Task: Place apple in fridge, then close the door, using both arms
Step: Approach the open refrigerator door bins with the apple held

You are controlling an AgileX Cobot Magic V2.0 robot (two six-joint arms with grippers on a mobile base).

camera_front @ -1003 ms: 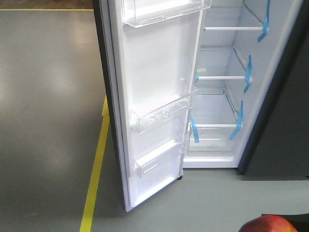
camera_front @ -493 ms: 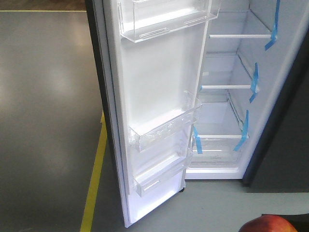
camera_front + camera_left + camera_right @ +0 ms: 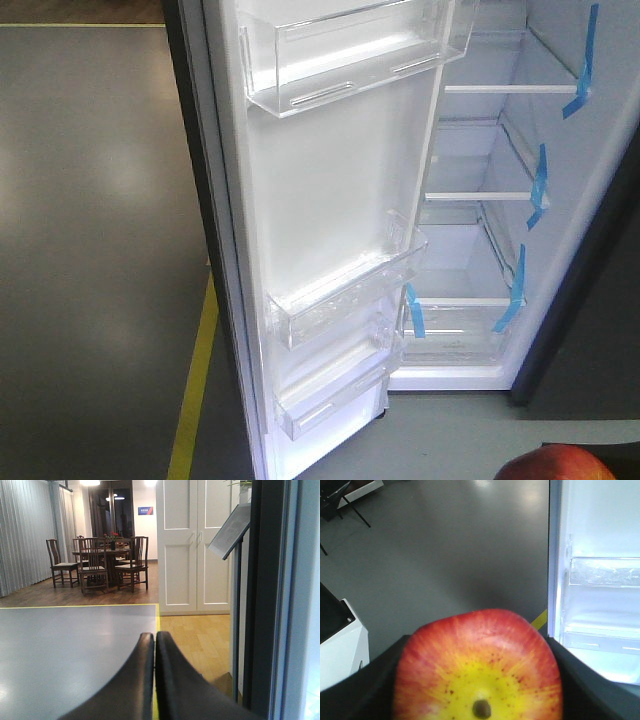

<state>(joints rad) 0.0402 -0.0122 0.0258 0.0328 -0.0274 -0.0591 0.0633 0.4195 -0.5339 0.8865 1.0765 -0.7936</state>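
Right wrist: right gripper clamps apple | left gripper clenched | door open

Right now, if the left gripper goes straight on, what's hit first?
Ahead of the left gripper looks free: grey floor, then far white double doors. The door sits just right of that line; depth unclear.

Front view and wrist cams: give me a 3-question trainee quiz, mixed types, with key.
1. True or false: the door of the fridge is shut.
2. The right tool holds: A) nothing B) the apple C) a bottle.
3. Fill in: the left tool is ___, with nothing between its fingers.
Key: 1 false; 2 B; 3 shut.
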